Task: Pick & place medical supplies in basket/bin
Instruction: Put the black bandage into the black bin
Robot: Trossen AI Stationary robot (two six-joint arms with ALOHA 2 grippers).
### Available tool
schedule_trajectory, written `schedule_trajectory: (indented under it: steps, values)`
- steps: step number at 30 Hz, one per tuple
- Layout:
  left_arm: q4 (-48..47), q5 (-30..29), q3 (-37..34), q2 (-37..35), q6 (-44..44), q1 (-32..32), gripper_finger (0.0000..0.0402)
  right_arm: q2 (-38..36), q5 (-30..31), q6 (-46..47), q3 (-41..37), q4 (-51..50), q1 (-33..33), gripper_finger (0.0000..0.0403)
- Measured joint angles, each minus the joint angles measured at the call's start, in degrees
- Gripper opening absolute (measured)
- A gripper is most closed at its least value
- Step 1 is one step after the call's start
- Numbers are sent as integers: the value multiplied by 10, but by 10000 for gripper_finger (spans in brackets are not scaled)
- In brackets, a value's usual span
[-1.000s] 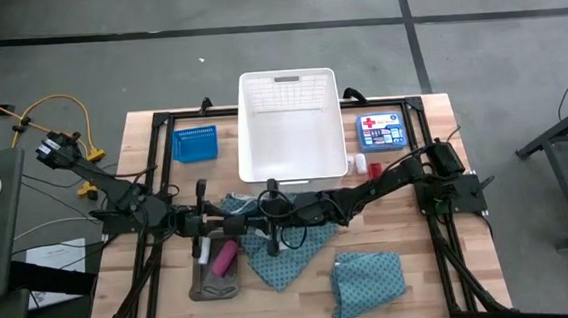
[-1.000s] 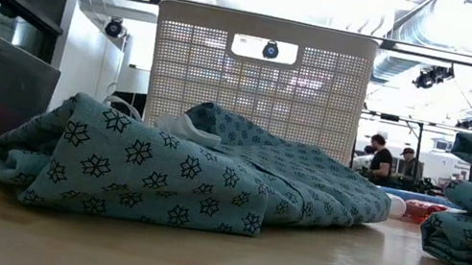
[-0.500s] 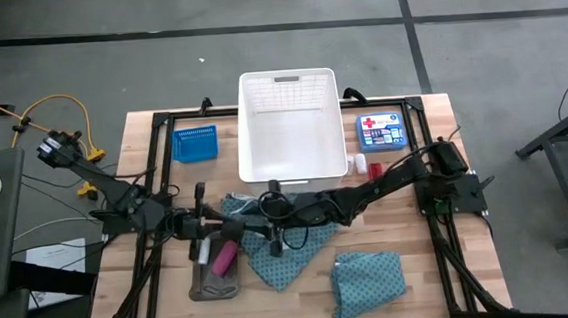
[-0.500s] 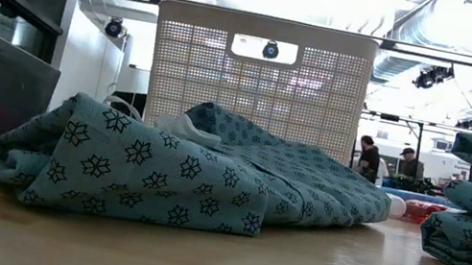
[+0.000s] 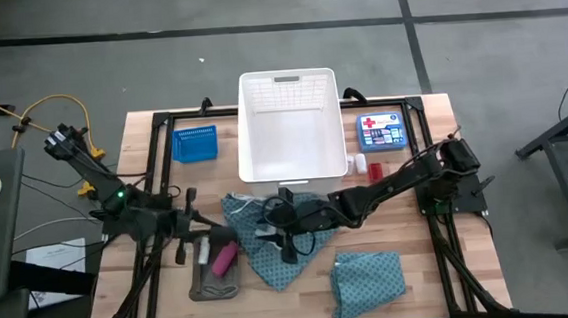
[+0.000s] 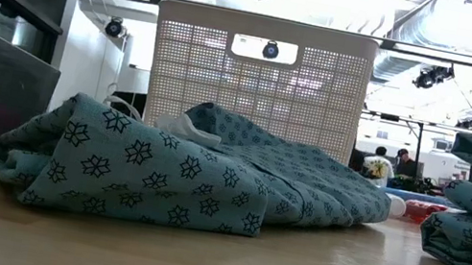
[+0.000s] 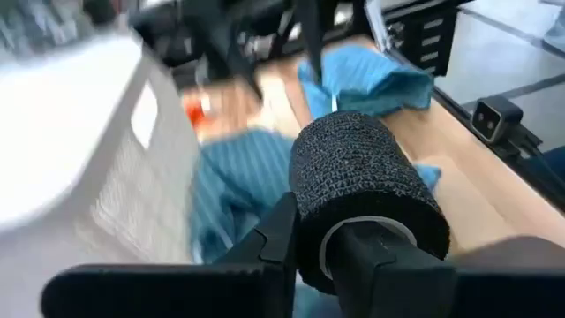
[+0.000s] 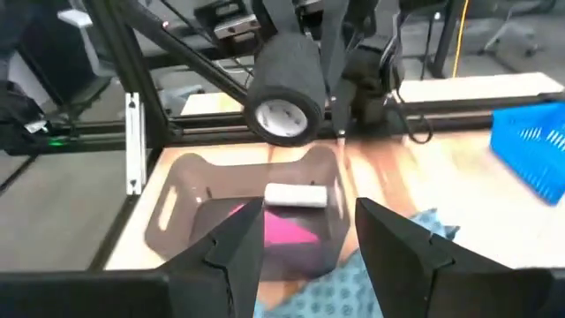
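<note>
My left gripper (image 5: 199, 231) is shut on a black roll (image 7: 362, 190), which hangs over the far end of the grey tray (image 8: 177, 208). A pink cylinder (image 8: 287, 230) and a white tube (image 8: 296, 195) lie in that tray. To the right of the roll my right gripper (image 8: 305, 230) stands open and holds nothing, above a spread teal dotted cloth (image 5: 271, 255). A second teal cloth (image 5: 368, 283) lies folded at the near right. The large white basket (image 5: 290, 123) stands at the far middle, the small blue basket (image 5: 194, 143) to its left. My left gripper holds the black roll at the end nearest it. One finger (image 7: 275, 231) lies on the roll's outer wall, and the other (image 7: 380, 265) stands at the white core's mouth (image 7: 340, 237) and seems to reach into it. The fingers run along the roll, level, from the table's left. The roll is lifted clear above the tray.
A flat blue box with a red cross (image 5: 381, 130) lies at the far right, with small red-and-white pieces (image 5: 365, 165) beside the white basket. Black frame rails run along the table's edges. People move in the room behind the table (image 6: 377, 162).
My right gripper has drawn back toward the table's right edge, away from my left gripper and the black roll, and now stands over the spread cloth. My left gripper has kept the roll and shifted a little toward the table's left edge.
</note>
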Motion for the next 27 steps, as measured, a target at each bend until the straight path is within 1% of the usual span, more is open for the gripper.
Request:
schedule_trajectory:
  steps: [3, 5, 9, 12, 15, 19, 23, 27]
  values:
    - [-63, 5, 0, -4, -108, -7, 43, 0, -1, 25, 0, -28, 6, 167]
    - [-98, 25, 0, -3, -177, -11, 43, 0, -1, 37, 0, -32, 11, 167]
    - [-130, 110, 0, 15, -299, -16, 41, 0, -2, 50, 0, -33, 23, 167]
    - [-133, 174, 0, 45, -364, -16, 33, 0, 0, 63, 0, -38, 31, 167]
    - [-131, 229, 0, 88, -399, -16, 26, 0, 1, 67, 0, -46, 36, 167]
    - [-128, 277, 0, 147, -410, -16, 25, 0, 4, 69, 0, -45, 41, 167]
    - [-114, 290, 0, 179, -409, -15, 24, 0, 4, 70, 0, -45, 42, 167]
    - [-103, 290, 0, 181, -402, -15, 30, 0, 3, 80, 0, -45, 41, 167]
